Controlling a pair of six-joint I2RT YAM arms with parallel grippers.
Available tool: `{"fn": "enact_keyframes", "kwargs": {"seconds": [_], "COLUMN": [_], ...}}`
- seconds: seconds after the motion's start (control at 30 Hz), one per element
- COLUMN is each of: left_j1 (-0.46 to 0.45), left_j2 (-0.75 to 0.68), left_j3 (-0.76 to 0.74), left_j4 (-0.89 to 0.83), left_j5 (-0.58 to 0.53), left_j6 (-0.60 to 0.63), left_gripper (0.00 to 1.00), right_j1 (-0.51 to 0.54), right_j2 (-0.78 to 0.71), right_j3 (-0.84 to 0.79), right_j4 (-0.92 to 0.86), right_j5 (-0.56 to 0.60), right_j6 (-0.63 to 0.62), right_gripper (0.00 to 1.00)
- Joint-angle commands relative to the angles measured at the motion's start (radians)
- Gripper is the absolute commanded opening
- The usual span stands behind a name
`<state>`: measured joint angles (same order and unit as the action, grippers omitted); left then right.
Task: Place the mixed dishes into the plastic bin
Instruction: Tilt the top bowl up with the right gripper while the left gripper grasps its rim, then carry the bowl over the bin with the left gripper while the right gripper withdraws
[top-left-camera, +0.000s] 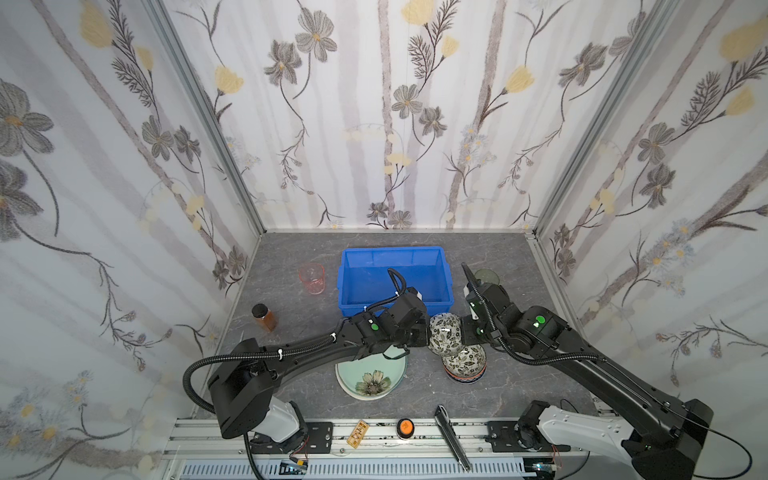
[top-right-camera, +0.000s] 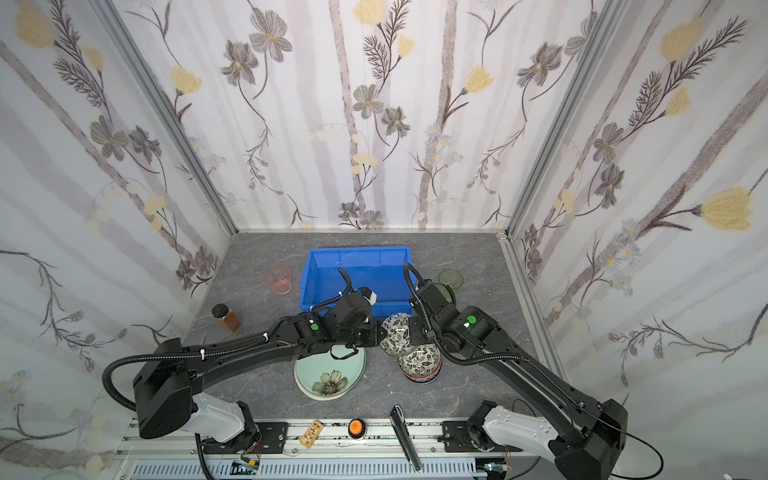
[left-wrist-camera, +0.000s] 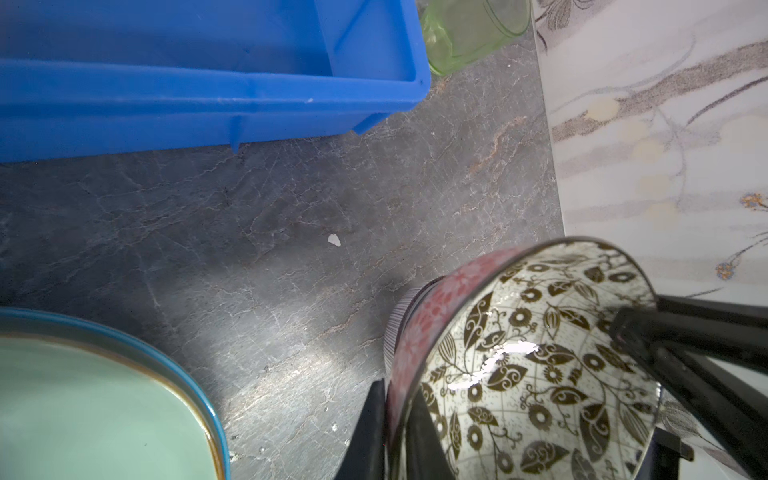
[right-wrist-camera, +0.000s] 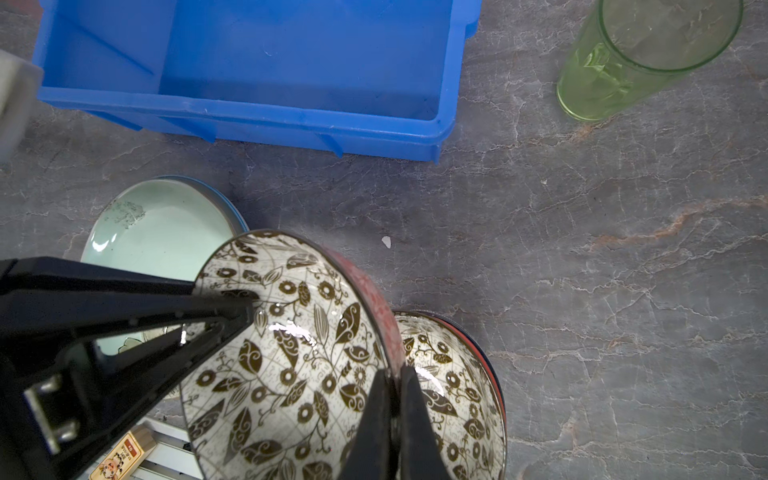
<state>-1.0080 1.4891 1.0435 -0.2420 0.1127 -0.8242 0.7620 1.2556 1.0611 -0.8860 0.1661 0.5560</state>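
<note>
Held one bowl (top-left-camera: 444, 334) by its thin rim from two sides at once. Pinched the left gripper (left-wrist-camera: 397, 399) tight onto one edge, one finger inside and one outside. Clamped the right gripper (right-wrist-camera: 394, 374) the same way onto the opposite edge. Kept the bowl tipped, round mouth turned partly sideways, raised off the table (top-left-camera: 424, 390) and outside the bin (top-left-camera: 392, 259), just in front of the bin's near right corner.

Saw a glossy white inside crowded with dark leaves, scrolls and small ring flowers, and a pinkish-red flowered outside. Hung it above a stack of bowls (top-left-camera: 465, 363) whose top one had the same leafy glaze and whose lowest had a blue patterned edge. Could not tell whether the held bowl touched the stack.

Found a plate (top-left-camera: 370, 376) to the left of the stack: round, shallow, pale green glaze with a painted flower, lying on a second plate of which only the edge showed, partly under the left arm.

Noted the bin as bright blue moulded plastic, rectangular, with a lipped rim and small ribs beneath it. Spotted a green glass (right-wrist-camera: 648, 54), tall, clear and straight-sided, upright to the bin's right. Spotted a pink glass (top-left-camera: 311, 278) upright to its left, and an amber jar (top-left-camera: 264, 318) with a black lid nearer the front. Saw the table as grey stone, veined with pale cracks.
</note>
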Motion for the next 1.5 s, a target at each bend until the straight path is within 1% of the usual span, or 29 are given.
{"fn": "enact_keyframes", "kwargs": {"seconds": [0.0, 0.13, 0.17, 0.27, 0.47, 0.57, 0.7, 0.8, 0.87, 0.97, 1.1, 1.17, 1.2, 1.47], "left_j1": [0.001, 0.003, 0.003, 0.006, 0.017, 0.026, 0.041, 0.057, 0.068, 0.089, 0.122, 0.142, 0.151, 0.232], "left_j2": [-0.001, -0.004, -0.006, -0.010, -0.027, -0.037, -0.053, -0.057, -0.062, -0.068, -0.068, -0.065, -0.060, -0.010], "left_j3": [0.010, 0.007, 0.005, 0.001, -0.008, -0.014, -0.023, -0.028, -0.028, -0.018, 0.013, 0.030, 0.042, 0.135], "left_j4": [0.007, 0.007, 0.007, 0.006, 0.006, 0.006, 0.006, 0.002, 0.000, -0.006, -0.036, -0.057, -0.071, -0.160], "left_j5": [-0.004, -0.007, -0.008, -0.010, -0.015, -0.016, -0.019, -0.016, -0.014, -0.013, -0.021, -0.029, -0.035, -0.069], "left_j6": [0.008, 0.008, 0.008, 0.008, 0.010, 0.010, 0.017, 0.029, 0.035, 0.056, 0.097, 0.120, 0.132, 0.220], "left_gripper": [0.06, 0.00, 0.00, 0.00, 0.00, 0.00, 0.00, 0.00, 0.00, 0.00, 0.00, 0.00, 0.00, 0.00], "right_j1": [-0.001, -0.001, -0.001, 0.000, -0.001, -0.001, -0.001, -0.001, -0.003, -0.004, -0.012, -0.017, -0.019, -0.067], "right_j2": [0.005, 0.005, 0.006, 0.003, -0.009, -0.020, -0.042, -0.066, -0.084, -0.113, -0.149, -0.167, -0.177, -0.219], "right_j3": [0.013, 0.013, 0.013, 0.012, 0.014, 0.016, 0.022, 0.029, 0.033, 0.032, 0.027, 0.024, 0.020, -0.015], "right_j4": [0.064, 0.069, 0.069, 0.073, 0.076, 0.080, 0.082, 0.088, 0.092, 0.102, 0.117, 0.125, 0.129, 0.135], "right_j5": [-0.003, -0.007, -0.005, -0.005, -0.003, 0.002, 0.010, 0.021, 0.028, 0.041, 0.048, 0.050, 0.050, 0.025], "right_j6": [-0.004, -0.005, -0.004, -0.002, -0.001, 0.002, 0.006, 0.011, 0.016, 0.021, 0.025, 0.027, 0.026, 0.026], "right_gripper": [0.00, 0.02, 0.03, 0.11, 0.24, 0.34, 0.53, 0.65, 0.70, 0.81, 0.89, 0.97, 1.00, 1.00]}}
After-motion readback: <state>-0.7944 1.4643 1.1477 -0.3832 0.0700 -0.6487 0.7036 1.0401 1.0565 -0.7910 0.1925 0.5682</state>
